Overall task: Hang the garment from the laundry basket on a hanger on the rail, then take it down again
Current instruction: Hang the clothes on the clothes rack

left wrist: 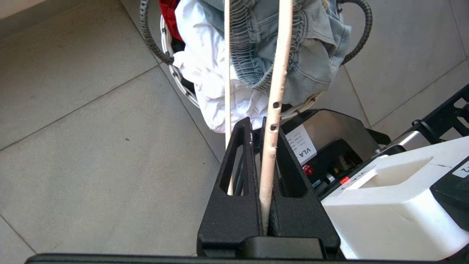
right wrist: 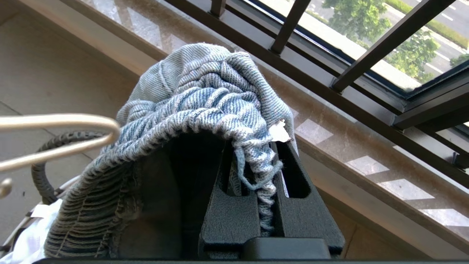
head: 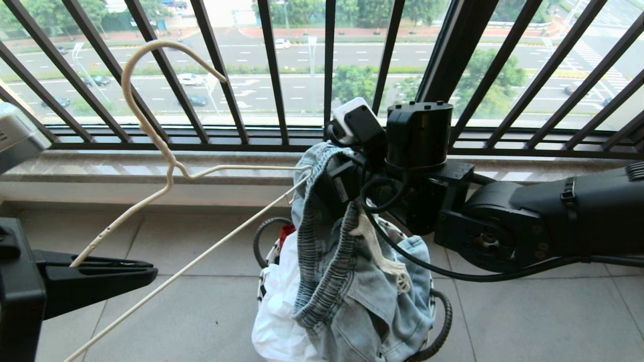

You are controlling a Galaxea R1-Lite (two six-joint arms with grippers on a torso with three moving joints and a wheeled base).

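Note:
My left gripper (head: 147, 271) (left wrist: 258, 126) is shut on the lower end of one arm of the cream wire hanger (head: 151, 125) (left wrist: 281, 73), low at the left. The hanger's hook points up in front of the window. My right gripper (right wrist: 261, 154) is shut on the ribbed waistband of the garment (head: 352, 281) (right wrist: 205, 84), the blue-grey denim shorts, holding them up above the laundry basket (head: 262, 286) (left wrist: 176, 79). The hanger's far rounded end (right wrist: 91, 126) sits at the edge of the open waistband. The rail is out of view.
The black barred window railing (head: 271, 75) and a marble sill (head: 126, 168) stand close behind the shorts. White cloth (head: 276, 306) and a red piece (head: 287, 232) fill the basket. My own base (left wrist: 384, 190) lies near the basket on the grey tiled floor (head: 528, 311).

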